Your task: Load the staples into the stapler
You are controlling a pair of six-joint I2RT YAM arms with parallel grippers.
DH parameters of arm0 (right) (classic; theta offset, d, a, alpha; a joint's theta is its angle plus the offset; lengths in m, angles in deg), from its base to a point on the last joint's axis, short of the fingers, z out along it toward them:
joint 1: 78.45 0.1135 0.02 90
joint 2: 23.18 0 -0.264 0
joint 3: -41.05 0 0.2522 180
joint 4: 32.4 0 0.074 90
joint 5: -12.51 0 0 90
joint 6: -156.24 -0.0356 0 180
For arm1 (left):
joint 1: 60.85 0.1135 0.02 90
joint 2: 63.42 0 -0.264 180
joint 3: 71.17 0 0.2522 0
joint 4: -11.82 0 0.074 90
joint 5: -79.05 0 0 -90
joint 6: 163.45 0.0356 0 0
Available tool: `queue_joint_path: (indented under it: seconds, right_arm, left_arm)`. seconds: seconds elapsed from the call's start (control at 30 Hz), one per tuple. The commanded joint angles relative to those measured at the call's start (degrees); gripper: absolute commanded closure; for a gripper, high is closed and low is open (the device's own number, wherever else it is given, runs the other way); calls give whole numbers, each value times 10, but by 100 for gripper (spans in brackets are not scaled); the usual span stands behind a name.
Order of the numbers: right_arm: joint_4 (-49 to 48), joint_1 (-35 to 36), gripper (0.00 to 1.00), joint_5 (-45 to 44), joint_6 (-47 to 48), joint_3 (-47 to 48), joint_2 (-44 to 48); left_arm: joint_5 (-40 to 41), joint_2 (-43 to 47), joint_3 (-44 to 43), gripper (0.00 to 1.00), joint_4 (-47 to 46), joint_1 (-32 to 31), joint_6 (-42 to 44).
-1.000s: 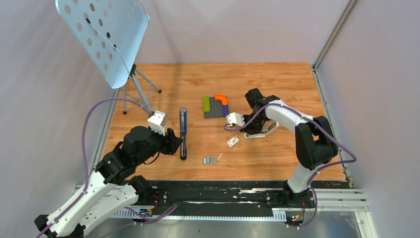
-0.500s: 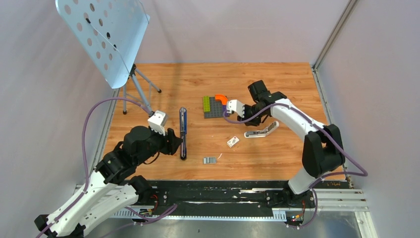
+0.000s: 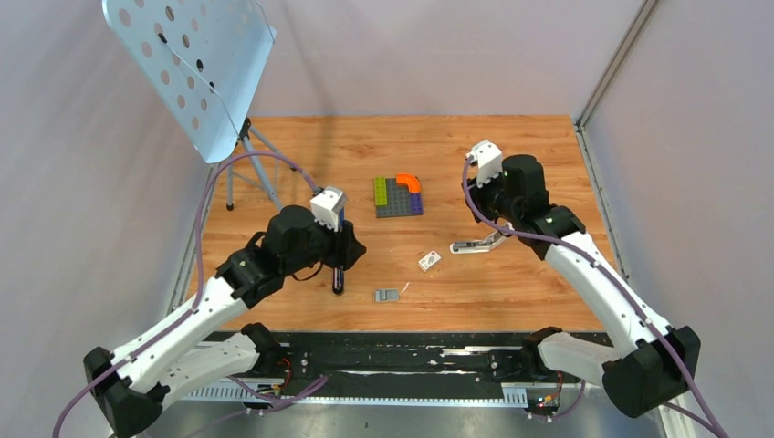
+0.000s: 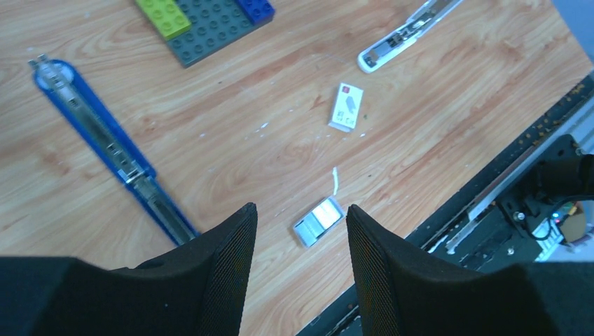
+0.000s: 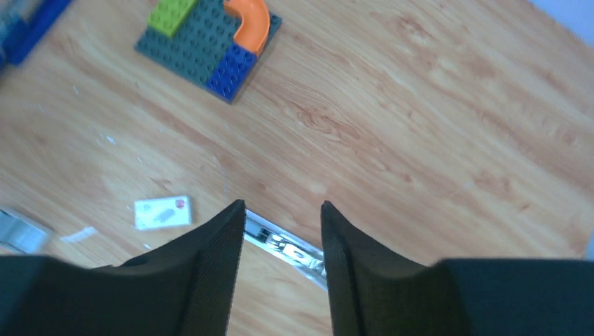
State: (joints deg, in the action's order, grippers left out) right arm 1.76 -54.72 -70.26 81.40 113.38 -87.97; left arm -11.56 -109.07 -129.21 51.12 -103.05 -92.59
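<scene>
Both arms had shifted in the last second: the left arm (image 3: pixel 210 297) had swung in over the middle of the wooden table (image 3: pixel 511 146), and the right arm (image 3: pixel 593 274) had drawn up and back from the spot it had been working. A pale blue perforated metal music stand (image 3: pixel 187 64) leaned over the far left corner. The left gripper (image 4: pixel 300 210) hung above the table with its fingers spread apart and nothing between them. The right gripper (image 5: pixel 281 206) was likewise parted and empty. The slim blue stapler (image 4: pixel 91 133) lay opened out flat on the wood, its silver channel facing up, partly under the left wrist in the top view. The multicoloured block plate (image 3: pixel 396 196) sat beyond it, toward the centre. The opened white stapler rested below the right gripper. The tiny white printed cardboard box (image 3: pixel 429 261) lay just beside the white stapler's near end. The short grey ridged metal strip of staples (image 4: pixel 319 221) lay near the table's front edge, apart from the staplers.
</scene>
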Motion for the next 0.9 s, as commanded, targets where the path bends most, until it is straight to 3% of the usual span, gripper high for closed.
queue_joint_path:
  seconds: [0.0,0.07,0.13,0.2,0.3,0.37,0.43,0.5,0.87]
  right_arm:
    - [-30,-4,44,-109,-202,-30,27]
    - [11,-7,29,-128,-219,-23,25]
    - [38,-14,25,-178,-239,-24,23]
    - [50,-34,10,-196,-258,-33,24]
    - [60,-74,5,-166,-276,-43,20]
    - [68,-110,14,-136,-292,-46,12]
    - [70,-146,36,-90,-304,-50,1]
    - [69,-179,44,-50,-308,-51,-12]
    - [47,-280,51,95,-301,-66,-67]
  left_arm:
    - [-30,-73,-34,47,-97,-26,-20]
    - [-21,-119,-49,47,-126,-47,-28]
    - [-4,-164,-61,48,-159,-68,-31]
    - [5,-210,-71,48,-192,-79,-36]
    - [2,-280,-84,50,-247,-82,-52]
    - [-2,-327,-83,50,-311,-83,-63]
    - [-6,-377,-93,52,-354,-83,-73]
    - [-19,-436,-109,54,-388,-83,-79]
    - [-86,-608,-199,56,-451,-84,-93]
